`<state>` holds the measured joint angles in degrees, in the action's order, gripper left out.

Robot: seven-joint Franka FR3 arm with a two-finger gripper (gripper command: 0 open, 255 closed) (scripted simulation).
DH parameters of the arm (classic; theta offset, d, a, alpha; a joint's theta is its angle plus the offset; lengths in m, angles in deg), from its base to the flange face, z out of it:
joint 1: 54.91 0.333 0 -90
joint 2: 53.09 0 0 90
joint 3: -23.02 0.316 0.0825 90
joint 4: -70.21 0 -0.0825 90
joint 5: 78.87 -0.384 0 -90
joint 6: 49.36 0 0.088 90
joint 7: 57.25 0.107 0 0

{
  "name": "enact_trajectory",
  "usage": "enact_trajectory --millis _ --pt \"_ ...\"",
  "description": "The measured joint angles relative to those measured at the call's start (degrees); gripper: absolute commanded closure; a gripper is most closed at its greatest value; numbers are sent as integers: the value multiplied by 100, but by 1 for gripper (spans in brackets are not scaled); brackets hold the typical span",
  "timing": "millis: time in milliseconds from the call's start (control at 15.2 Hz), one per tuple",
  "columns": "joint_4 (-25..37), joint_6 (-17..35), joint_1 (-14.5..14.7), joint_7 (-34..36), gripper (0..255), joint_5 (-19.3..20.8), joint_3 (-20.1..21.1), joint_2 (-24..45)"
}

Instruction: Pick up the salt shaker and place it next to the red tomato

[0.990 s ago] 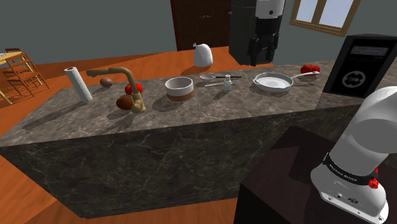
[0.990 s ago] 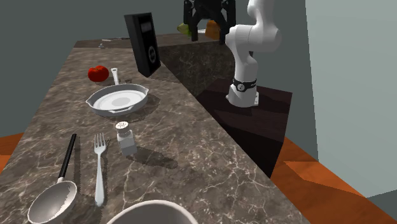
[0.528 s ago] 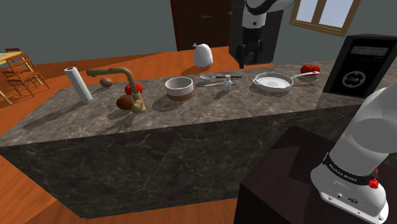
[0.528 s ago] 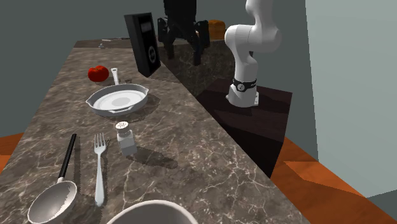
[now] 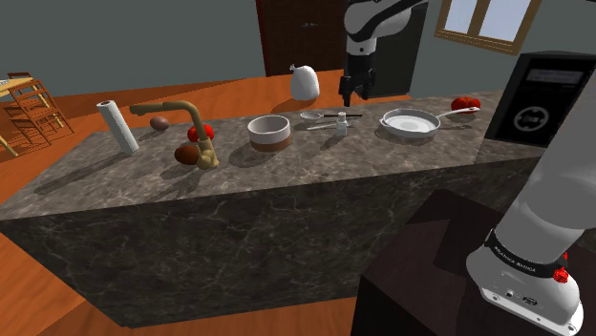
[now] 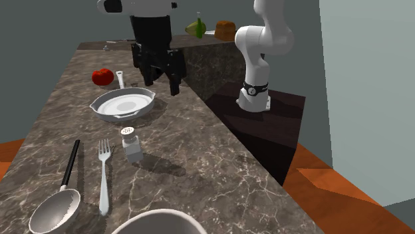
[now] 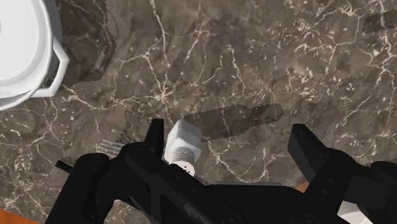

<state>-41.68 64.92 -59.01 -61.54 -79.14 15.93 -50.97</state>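
The salt shaker (image 6: 131, 146), a white square-bodied block with a round perforated cap, stands upright on the dark, white-veined marble countertop (image 6: 199, 166). It is just beside a slim fork (image 6: 104, 176) and near the shallow white pan (image 6: 123, 117), which is empty. The red tomato (image 6: 102, 76) lies beyond the pan. The gripper (image 6: 161, 84) hangs over the counter by the pan, jaws wide apart and grasping nothing. Half a second earlier it was higher up, nearer the robot's base.
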Motion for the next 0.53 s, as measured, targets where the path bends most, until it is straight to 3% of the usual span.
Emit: enact_trajectory --millis 528 --pt "1705 113 -224 -410 0 -238 -77 1753"
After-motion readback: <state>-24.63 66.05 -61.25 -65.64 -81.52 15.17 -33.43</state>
